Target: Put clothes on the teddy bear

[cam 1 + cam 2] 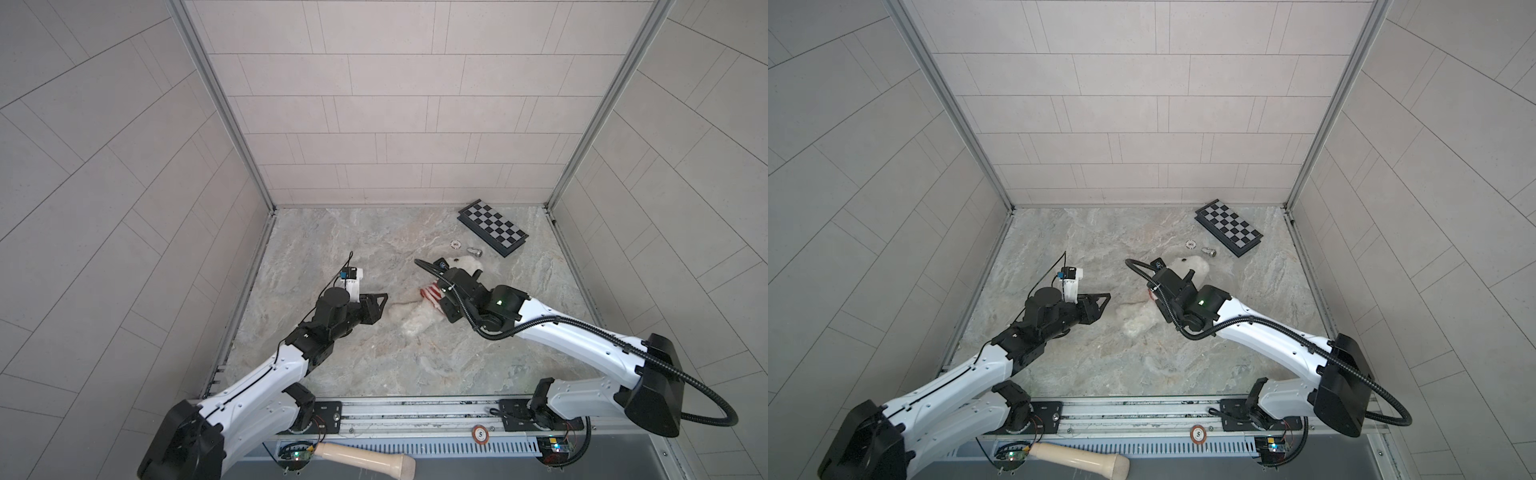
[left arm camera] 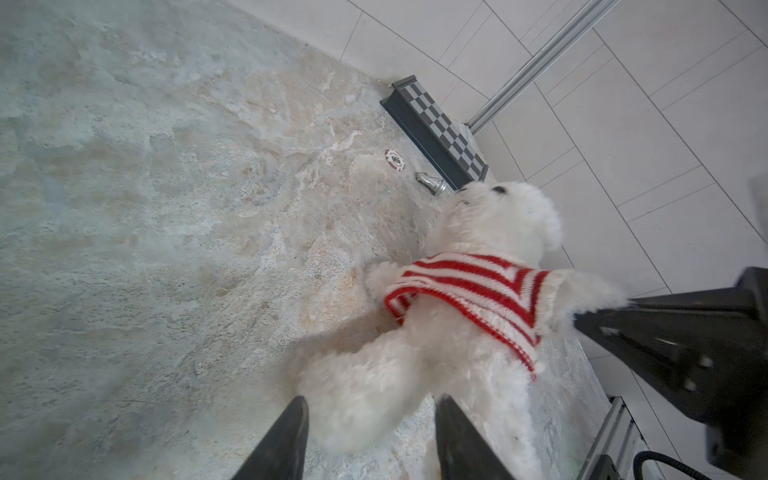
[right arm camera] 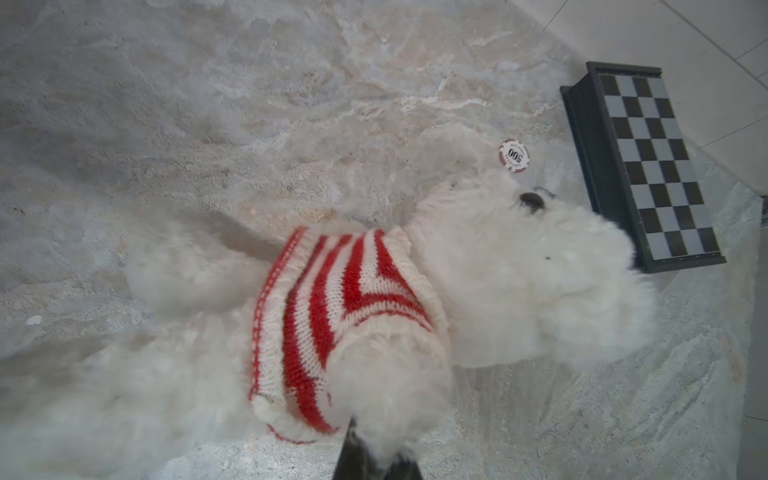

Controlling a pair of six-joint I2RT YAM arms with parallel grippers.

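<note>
Where the right pincer [image 3: 376,453] is pressed together, it pinches the fluffy tip of one arm of the teddy bear [image 3: 519,282], and white fur bulges around the tips. Just past that arm comes the bear's trunk, which wears a red-and-white striped knit sweater [image 3: 345,307]. The held arm pokes out of one of its armholes. The bear lies on the marbled surface [image 3: 166,104], with its head to one side of this pincer and its legs to the other.

The left pincer [image 2: 370,403] is spread and holds nothing. The end of one white leg lies between its tips, and bare surface shows beside one finger. In a top view this left pincer [image 1: 382,305] is just beside the bear's legs, across the bear from the right pincer.

Beyond the bear's head from both pincers lie a poker chip [image 3: 514,155] and a small metal piece [image 2: 432,183]. Farther off, near the wall, is a folded chessboard [image 3: 648,166].
</note>
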